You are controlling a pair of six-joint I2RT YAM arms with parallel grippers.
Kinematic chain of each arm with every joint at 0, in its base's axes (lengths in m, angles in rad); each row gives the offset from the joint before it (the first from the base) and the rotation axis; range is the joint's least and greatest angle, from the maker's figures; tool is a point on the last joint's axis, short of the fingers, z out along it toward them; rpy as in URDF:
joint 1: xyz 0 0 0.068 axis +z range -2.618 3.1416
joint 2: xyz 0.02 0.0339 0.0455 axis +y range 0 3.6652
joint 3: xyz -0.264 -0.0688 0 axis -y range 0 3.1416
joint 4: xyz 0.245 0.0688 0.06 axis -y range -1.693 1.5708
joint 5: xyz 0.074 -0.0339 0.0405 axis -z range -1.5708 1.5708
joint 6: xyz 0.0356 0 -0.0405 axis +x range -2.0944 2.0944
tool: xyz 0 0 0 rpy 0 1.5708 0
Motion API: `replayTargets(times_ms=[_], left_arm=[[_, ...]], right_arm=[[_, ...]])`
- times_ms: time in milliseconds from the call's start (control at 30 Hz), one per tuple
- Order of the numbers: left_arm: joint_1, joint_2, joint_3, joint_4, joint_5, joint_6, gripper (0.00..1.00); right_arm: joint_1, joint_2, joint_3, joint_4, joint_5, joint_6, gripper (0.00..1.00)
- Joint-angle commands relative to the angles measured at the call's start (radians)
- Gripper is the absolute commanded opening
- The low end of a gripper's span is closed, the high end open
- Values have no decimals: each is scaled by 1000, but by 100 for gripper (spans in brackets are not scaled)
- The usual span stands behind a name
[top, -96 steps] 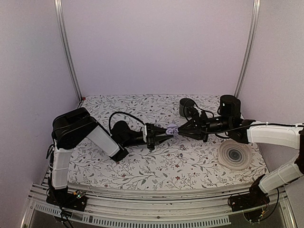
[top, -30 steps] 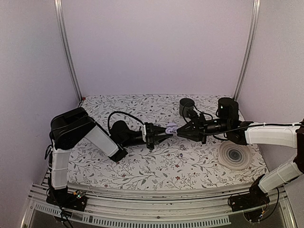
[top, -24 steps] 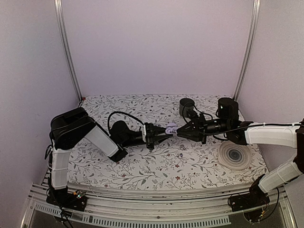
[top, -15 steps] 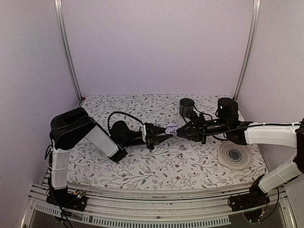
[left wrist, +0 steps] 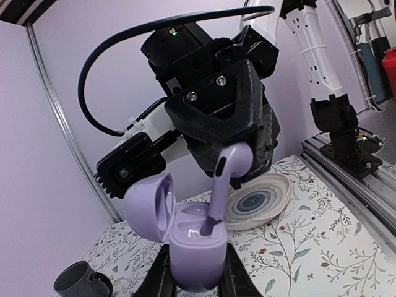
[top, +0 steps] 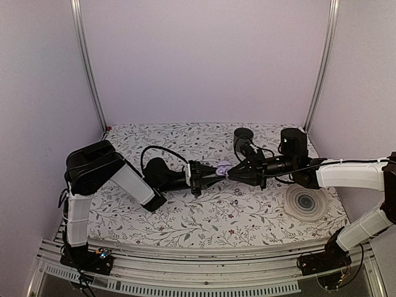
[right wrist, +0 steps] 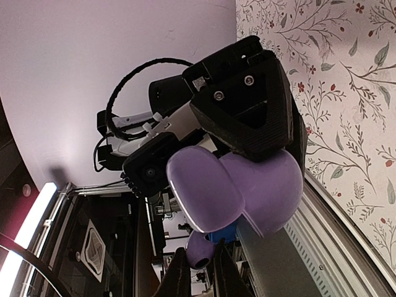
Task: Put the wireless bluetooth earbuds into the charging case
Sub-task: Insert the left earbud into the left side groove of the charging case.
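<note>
The charging case (left wrist: 197,244) is a glossy lilac clamshell with its lid (left wrist: 148,207) swung open to the left. My left gripper (left wrist: 195,275) is shut on its lower body and holds it upright above the table. A lilac earbud (left wrist: 226,179) stands over the case with its stem tip in the right-hand socket. My right gripper (right wrist: 199,265) is shut on the earbud's head (right wrist: 199,250). In the top view the left gripper (top: 213,172) and right gripper (top: 231,171) meet at the case (top: 222,167) in mid-table. The case's closed side (right wrist: 266,185) shows in the middle of the right wrist view.
A dark mug (top: 242,135) stands behind the right arm's wrist, also low left in the left wrist view (left wrist: 80,281). A round plate with dark concentric rings (top: 306,202) lies at the right. The table wears a floral cloth (top: 185,216), with metal rails at its near edge.
My right arm has edged left toward the case, bringing the earbud closer into it. The left arm and case have stayed put.
</note>
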Motion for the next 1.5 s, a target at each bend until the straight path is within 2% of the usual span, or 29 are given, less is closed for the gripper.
replayTargets(times_ms=[0, 667, 1367, 1467], left_arm=[[-16, -9, -4, 291, 5, 7, 0], [-19, -12, -18, 291, 0, 11, 0], [-31, 30, -50, 292, -29, 35, 0], [-31, 45, -51, 293, -36, 33, 0]], right_arm=[[5, 7, 27, 26, 5, -9, 13], [5, -7, -36, 25, 1, 7, 13], [-13, 99, -8, 27, -22, 80, 13], [-17, 115, -3, 23, -25, 97, 17]])
